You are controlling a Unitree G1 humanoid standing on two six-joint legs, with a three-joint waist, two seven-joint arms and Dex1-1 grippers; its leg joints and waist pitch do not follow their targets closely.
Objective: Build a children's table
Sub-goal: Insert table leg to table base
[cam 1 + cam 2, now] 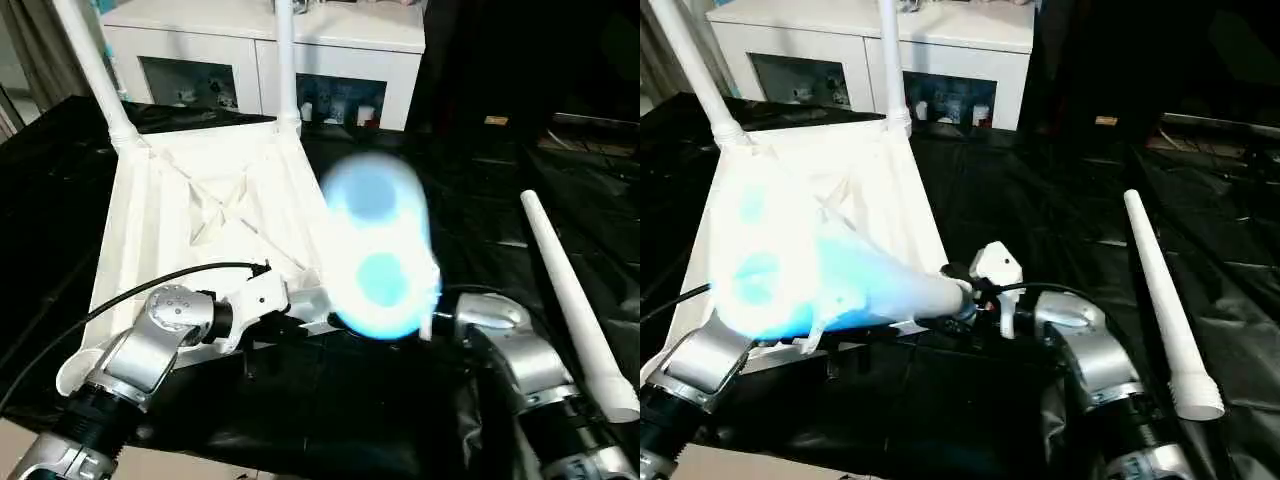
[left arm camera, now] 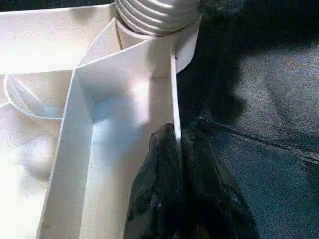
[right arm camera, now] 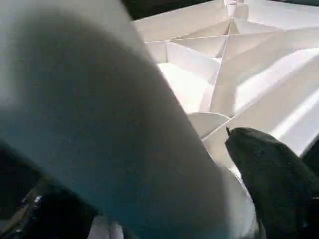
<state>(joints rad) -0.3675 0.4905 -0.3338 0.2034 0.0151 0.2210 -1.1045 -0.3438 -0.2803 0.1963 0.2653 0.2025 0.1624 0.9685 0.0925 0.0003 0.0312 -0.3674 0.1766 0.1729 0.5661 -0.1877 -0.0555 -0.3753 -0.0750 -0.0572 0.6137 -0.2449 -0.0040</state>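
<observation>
Upside down on the black-covered work surface [image 1: 470, 200]: the children's table top [image 1: 200, 215], ribbed underside up, reaching away from both grippers toward the white cabinet [image 1: 330, 60] with glass doors. Standing in the two far corner sockets, well beyond the grippers: two legs [image 1: 285, 60], [image 1: 90, 60]. Lying loose on the black sheet out past the right arm, well apart from it: a fourth leg [image 1: 1165, 300], flared end nearest the robot. Held at the top's near edge, between the two arms, rising toward the head camera and blurred by closeness: a third leg [image 1: 840, 285], lower end at the right gripper [image 1: 975, 290]. Right gripper's fingers [image 3: 271, 174] closed around this leg, one dark pad against its side. Left gripper [image 2: 177, 149] pinched shut on the top's thin rim wall, one black finger [image 2: 154, 184] each side, just short of a corner socket holding a ridged leg end [image 2: 154, 15].
</observation>
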